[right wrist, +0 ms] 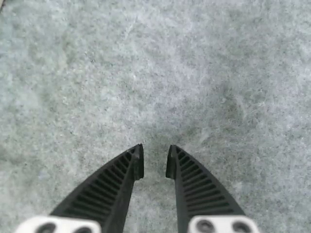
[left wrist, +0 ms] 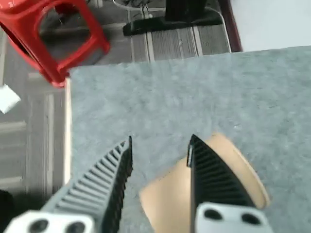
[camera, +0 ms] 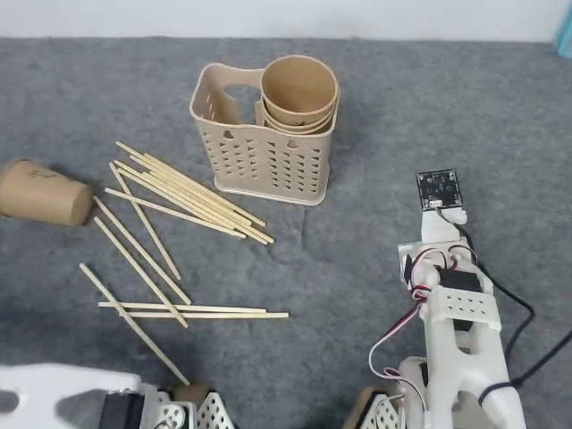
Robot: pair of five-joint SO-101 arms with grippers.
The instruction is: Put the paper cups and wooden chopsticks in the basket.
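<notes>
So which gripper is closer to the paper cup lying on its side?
Left. The left gripper hangs close over the cup; the right gripper is over bare mat, beyond the chopsticks.

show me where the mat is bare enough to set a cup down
Bare mat right of the basket, beyond the white arm; also between that arm and the chopsticks. Crowded left of centre: chopsticks fan out toward the lying paper cup.
</notes>
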